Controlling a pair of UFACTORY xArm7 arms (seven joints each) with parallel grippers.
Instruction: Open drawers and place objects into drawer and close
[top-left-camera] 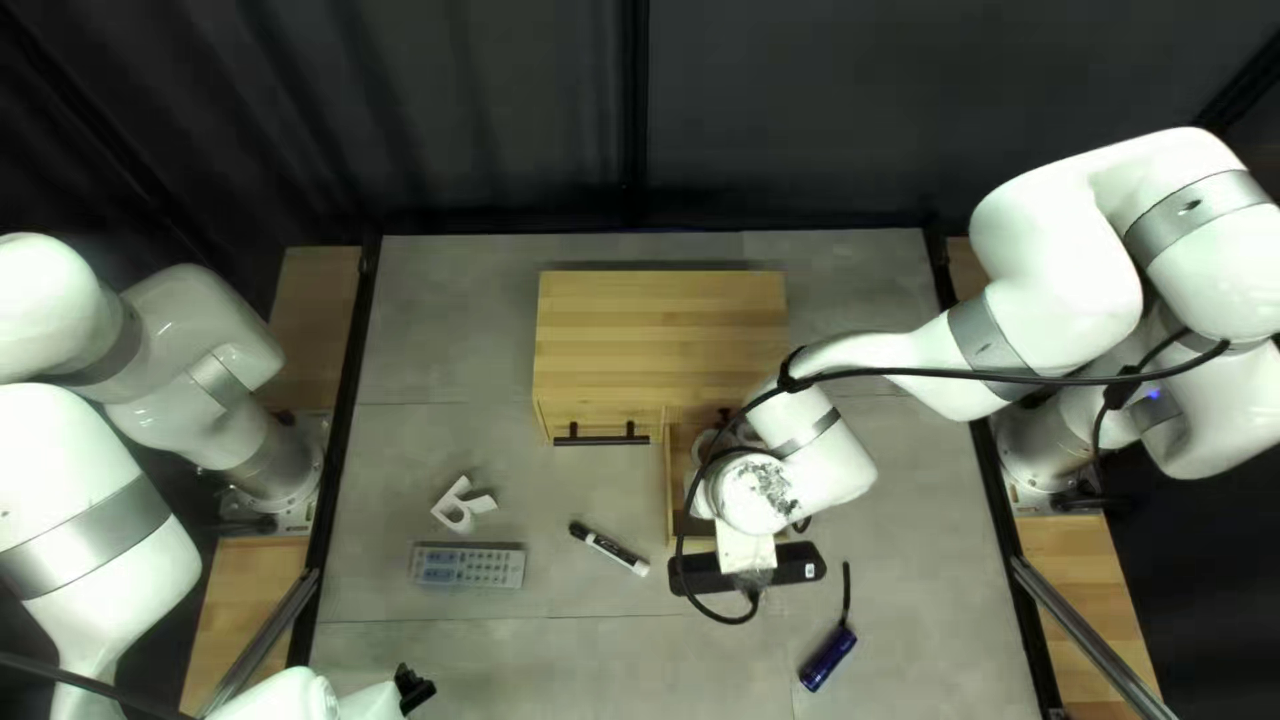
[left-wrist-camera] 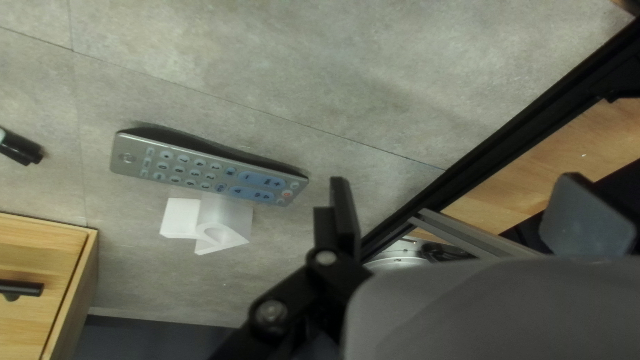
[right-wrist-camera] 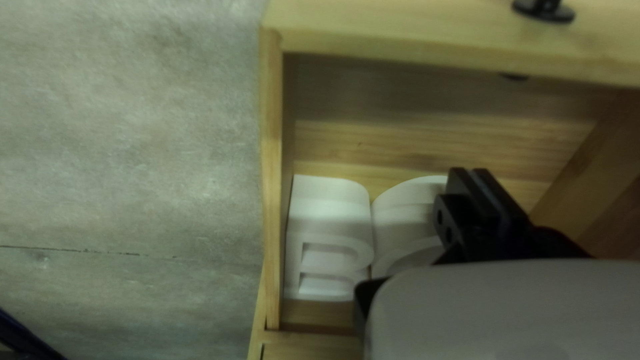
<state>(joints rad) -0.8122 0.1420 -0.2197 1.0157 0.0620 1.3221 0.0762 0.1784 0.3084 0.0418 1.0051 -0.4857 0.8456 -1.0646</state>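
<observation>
Over the pulled-out right drawer (top-left-camera: 674, 496) of the wooden cabinet (top-left-camera: 660, 327) is my right gripper (top-left-camera: 744, 550), fingertips hidden there. In the right wrist view that gripper (right-wrist-camera: 472, 179) is shut with nothing visible between its fingers, above or against a curved white piece (right-wrist-camera: 407, 213); a white letter B (right-wrist-camera: 330, 237) lies beside that piece in the drawer. Near the table's front edge, my left gripper (top-left-camera: 416, 688) stands open; in its wrist view the gripper (left-wrist-camera: 467, 207) is beside a grey remote (left-wrist-camera: 207, 167) and a white letter (left-wrist-camera: 223, 220). The cabinet's left drawer (top-left-camera: 600, 424) is closed.
A black-and-white marker (top-left-camera: 610, 548) lies between remote and open drawer. A dark blue cylinder with a black strap (top-left-camera: 828, 658) lies right of my right gripper. The right arm reaches across the table's right side; its cable loops beside the drawer.
</observation>
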